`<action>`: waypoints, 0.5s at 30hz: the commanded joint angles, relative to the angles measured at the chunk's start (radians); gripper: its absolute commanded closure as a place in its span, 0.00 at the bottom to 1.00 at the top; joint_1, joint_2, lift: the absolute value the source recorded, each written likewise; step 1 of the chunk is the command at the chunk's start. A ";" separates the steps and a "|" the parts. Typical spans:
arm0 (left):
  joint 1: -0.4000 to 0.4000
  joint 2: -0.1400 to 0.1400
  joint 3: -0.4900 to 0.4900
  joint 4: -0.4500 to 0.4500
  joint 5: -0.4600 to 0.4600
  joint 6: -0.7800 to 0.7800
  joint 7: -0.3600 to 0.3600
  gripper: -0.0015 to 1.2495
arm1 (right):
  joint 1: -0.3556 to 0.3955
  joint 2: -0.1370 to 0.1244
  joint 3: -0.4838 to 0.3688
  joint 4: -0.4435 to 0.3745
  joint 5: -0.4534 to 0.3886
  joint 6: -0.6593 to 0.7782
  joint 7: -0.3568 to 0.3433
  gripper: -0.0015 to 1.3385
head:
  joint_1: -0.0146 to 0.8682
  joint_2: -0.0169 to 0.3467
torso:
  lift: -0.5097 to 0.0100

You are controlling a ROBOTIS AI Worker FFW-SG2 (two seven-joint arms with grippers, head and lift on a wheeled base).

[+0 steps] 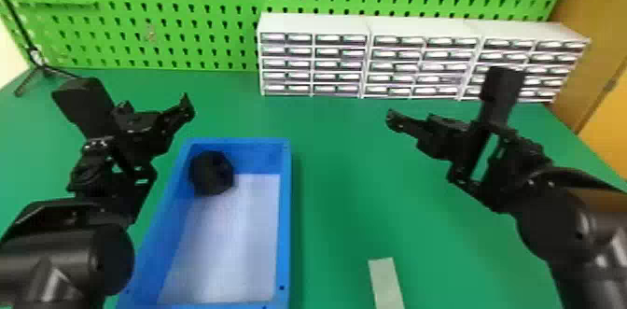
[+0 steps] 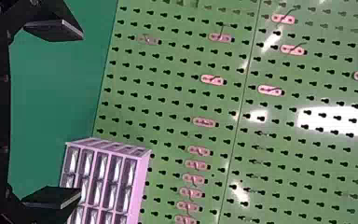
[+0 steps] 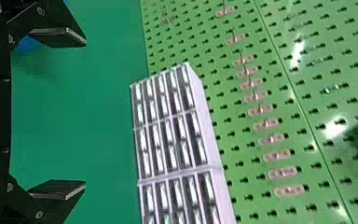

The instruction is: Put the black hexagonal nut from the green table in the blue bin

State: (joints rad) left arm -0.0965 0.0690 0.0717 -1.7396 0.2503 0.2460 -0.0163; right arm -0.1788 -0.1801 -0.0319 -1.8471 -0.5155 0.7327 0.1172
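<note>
The black hexagonal nut (image 1: 211,173) sits inside the upper-left corner of the blue bin (image 1: 284,219), left of centre in the head view, so your task looks done. From it, your left gripper (image 1: 130,93) is the nearer, up and to the left in the frame, fingers wide apart and empty; your right gripper (image 1: 448,98), upper right, is equally spread and empty, and you likely need only draw both clear.
</note>
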 commanded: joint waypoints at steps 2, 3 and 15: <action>0.006 -0.002 -0.001 0.000 0.003 -0.002 0.001 0.09 | 0.048 0.004 -0.071 0.003 0.015 -0.061 0.018 0.16 | 0.80 0.07 | 0.79; 0.008 -0.003 -0.001 0.000 0.003 -0.004 0.001 0.09 | 0.056 0.004 -0.082 0.005 0.015 -0.070 0.021 0.16 | 0.80 0.07 | 0.79; 0.011 -0.005 -0.001 0.000 0.004 -0.010 -0.001 0.09 | 0.117 0.001 -0.187 0.046 0.026 -0.164 0.064 0.16 | 0.80 0.07 | 0.79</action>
State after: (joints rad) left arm -0.0855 0.0644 0.0705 -1.7395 0.2546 0.2384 -0.0163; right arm -0.0712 -0.1792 -0.1929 -1.8237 -0.4928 0.5942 0.1727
